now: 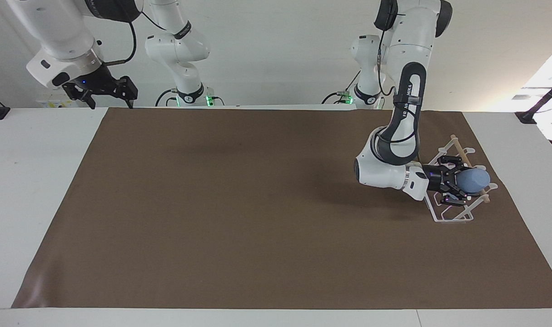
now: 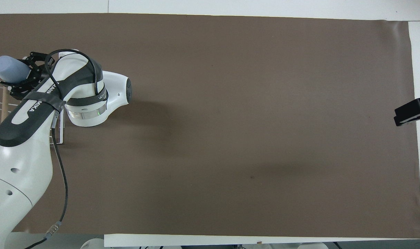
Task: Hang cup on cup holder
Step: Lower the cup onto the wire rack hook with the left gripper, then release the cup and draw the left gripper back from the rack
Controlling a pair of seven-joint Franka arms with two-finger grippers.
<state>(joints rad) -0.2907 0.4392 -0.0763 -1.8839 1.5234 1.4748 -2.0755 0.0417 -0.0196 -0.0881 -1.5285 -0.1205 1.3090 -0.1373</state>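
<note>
The cup [image 1: 473, 180] is pinched sideways in the left hand [image 1: 457, 186], right over the cup holder [image 1: 453, 213] at the left arm's end of the brown mat [image 1: 257, 204]. Overhead, most of that rack is hidden by the arm. The right hand [image 1: 107, 93] is held spread, waiting above the bench [image 1: 30, 181] edge.

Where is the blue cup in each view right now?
Facing view: the cup lies on its side in the left gripper, over the white rack at the picture's right.
Overhead view: the cup is at the left edge.
Shared landmark: the rack's wooden dowel.
</note>
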